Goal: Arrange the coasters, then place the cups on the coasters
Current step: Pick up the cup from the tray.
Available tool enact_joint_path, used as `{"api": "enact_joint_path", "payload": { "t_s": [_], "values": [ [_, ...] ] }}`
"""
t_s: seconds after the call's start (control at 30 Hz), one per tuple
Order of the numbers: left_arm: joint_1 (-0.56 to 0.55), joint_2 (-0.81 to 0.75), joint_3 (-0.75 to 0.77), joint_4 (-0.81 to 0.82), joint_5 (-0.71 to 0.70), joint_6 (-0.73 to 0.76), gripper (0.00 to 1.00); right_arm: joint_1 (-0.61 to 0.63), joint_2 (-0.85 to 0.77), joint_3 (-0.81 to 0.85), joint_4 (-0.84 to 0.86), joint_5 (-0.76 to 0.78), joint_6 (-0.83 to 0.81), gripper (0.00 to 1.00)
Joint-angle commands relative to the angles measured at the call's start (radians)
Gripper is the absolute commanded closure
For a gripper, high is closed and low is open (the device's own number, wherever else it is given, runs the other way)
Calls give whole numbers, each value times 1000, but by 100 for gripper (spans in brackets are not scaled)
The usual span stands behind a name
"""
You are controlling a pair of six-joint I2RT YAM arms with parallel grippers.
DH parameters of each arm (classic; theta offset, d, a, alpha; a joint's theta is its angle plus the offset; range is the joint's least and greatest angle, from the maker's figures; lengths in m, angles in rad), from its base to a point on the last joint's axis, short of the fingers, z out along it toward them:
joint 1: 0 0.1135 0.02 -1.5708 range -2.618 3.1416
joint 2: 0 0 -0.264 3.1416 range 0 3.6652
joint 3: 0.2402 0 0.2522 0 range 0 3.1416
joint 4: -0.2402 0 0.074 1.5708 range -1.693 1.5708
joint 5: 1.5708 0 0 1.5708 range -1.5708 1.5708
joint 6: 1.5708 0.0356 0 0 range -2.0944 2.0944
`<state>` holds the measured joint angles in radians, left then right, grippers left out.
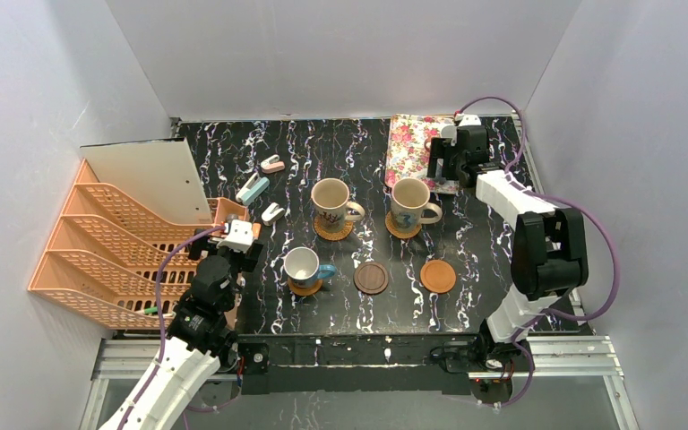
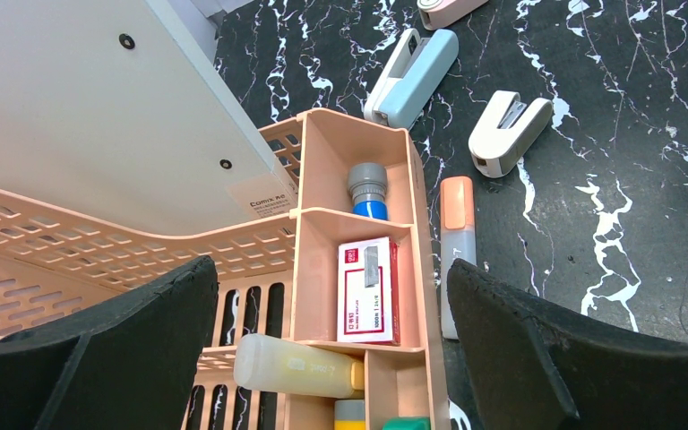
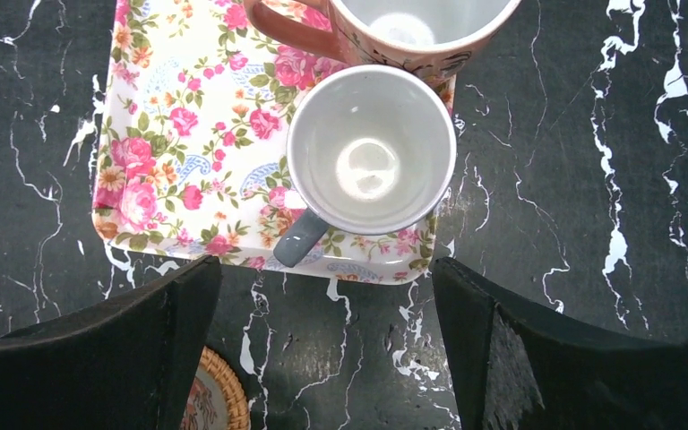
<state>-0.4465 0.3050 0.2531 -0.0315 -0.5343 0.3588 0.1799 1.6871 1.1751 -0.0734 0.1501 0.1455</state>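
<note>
The right gripper (image 3: 322,273) hovers with its jaws spread wide and nothing between them, above the near edge of the floral tray (image 3: 188,134). Just ahead of it on the tray stands the grey-handled cup (image 3: 372,152), upright and empty, its rim against the red-handled cup (image 3: 412,36) behind it.

Nearer the arms, the left beige mug (image 1: 330,202) sits on one woven coaster (image 1: 333,233) and the right beige mug (image 1: 408,202) on the other woven coaster (image 1: 401,230). The blue-handled cup (image 1: 302,266) rests on an orange-brown coaster (image 1: 306,288). The dark brown coaster (image 1: 371,278) and the second orange-brown coaster (image 1: 437,276) lie bare, side by side.

The left gripper (image 2: 331,269) is also wide and empty, above the peach organizer (image 2: 318,170).
</note>
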Motion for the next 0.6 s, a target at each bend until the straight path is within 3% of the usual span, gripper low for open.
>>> {"api": "enact_joint_path", "payload": {
  "t_s": [0.0,0.57],
  "values": [
    [5,3,-8,7,-6,-1,2,0,30,10,64,28,35,5],
    [5,1,-7,5,-7,-3,2,0,99,19,110,105,-5,13]
  ]
}}
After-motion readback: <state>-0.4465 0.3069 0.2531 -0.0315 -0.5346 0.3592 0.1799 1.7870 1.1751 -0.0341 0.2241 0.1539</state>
